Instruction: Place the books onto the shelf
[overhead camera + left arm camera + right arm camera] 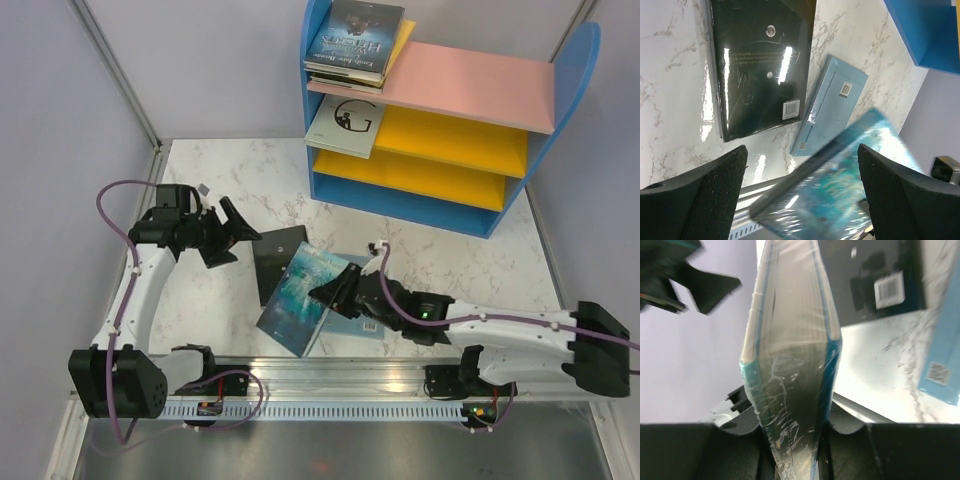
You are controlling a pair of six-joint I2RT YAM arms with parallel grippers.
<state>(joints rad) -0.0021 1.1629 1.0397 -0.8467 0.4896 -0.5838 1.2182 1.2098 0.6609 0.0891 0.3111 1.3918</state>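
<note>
Nearest, the right gripper clamps the teal book by one edge, the book tilted up off the table (its plastic wrap glints). The left gripper hovers at the left, jaws wide and holding nothing, just beside the black book, which lies flat with the pale book close by. Far back, the shelf carries a stack on the left end of its pink top and a white book on the yellow board below.
</note>
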